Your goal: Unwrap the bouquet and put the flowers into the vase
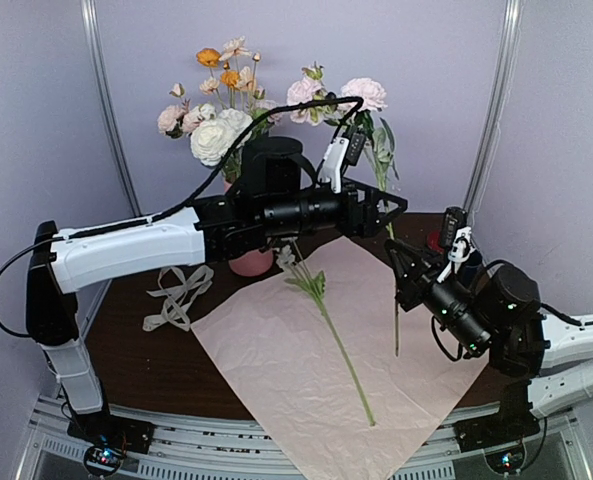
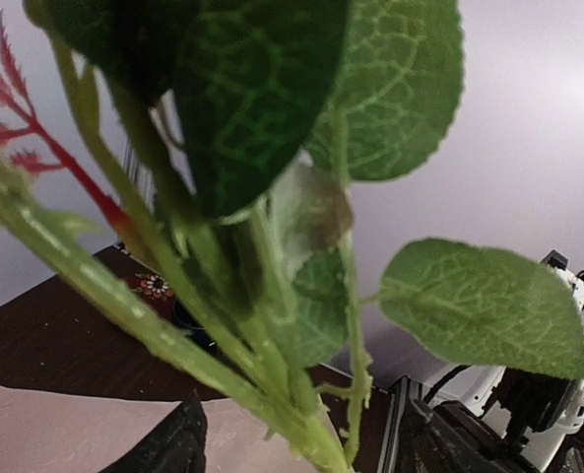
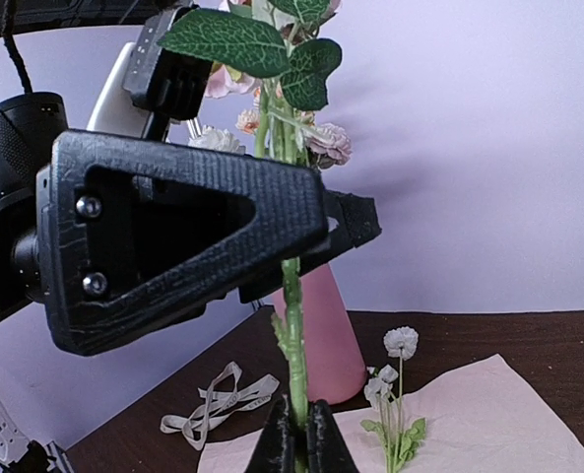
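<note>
Pinching a flower stem (image 3: 293, 335) upright, R claw (image 3: 296, 434) clamped; L claw (image 1: 388, 212) wide around same stem.

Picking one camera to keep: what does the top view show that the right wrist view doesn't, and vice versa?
Only top: the orange blooms and the right arm's body. Only right wrist: a close look at the right gripper, jaws shut on the upright stem. Both: vase, ribbon, paper, the flower lying on it, the left gripper around the stem.
</note>
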Controlling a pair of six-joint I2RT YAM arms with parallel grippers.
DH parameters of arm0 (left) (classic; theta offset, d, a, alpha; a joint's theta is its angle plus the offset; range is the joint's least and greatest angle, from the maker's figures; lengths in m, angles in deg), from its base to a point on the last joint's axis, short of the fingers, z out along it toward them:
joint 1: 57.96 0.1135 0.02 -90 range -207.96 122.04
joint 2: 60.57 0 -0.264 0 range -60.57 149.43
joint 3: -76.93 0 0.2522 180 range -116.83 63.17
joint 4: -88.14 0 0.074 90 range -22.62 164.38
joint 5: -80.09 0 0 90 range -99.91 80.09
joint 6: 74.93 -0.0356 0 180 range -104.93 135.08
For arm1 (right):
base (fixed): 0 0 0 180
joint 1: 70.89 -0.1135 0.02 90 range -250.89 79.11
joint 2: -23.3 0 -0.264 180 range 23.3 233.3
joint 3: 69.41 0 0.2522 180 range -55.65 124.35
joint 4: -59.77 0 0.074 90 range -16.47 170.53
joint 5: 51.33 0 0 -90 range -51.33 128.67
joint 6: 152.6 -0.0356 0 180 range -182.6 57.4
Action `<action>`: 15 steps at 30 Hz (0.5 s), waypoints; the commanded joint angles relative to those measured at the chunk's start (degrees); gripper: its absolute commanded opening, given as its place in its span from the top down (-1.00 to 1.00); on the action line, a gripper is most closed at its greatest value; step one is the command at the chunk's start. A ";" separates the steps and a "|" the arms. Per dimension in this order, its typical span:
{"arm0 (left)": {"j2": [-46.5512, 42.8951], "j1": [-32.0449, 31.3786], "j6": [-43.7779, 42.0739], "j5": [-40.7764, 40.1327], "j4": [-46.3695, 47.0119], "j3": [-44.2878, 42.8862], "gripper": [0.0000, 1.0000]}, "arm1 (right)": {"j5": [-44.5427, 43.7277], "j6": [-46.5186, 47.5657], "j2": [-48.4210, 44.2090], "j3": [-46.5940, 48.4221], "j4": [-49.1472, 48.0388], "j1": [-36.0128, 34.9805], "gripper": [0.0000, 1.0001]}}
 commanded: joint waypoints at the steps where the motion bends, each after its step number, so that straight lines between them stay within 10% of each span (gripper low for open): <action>1: 0.15 -0.20 1.15 -0.19 1.90 -2.18 -0.25 | -0.11 1.81 -0.84 -0.71 -2.15 -0.88 1.00; 10: -2.63 -0.31 2.10 0.19 6.22 0.81 1.00 | 2.08 2.39 -0.78 -0.65 -2.09 -2.14 0.92; 15: -6.82 -1.51 -2.80 -2.18 1.49 0.02 1.00 | 2.48 0.94 -1.31 2.48 3.79 -2.20 -0.26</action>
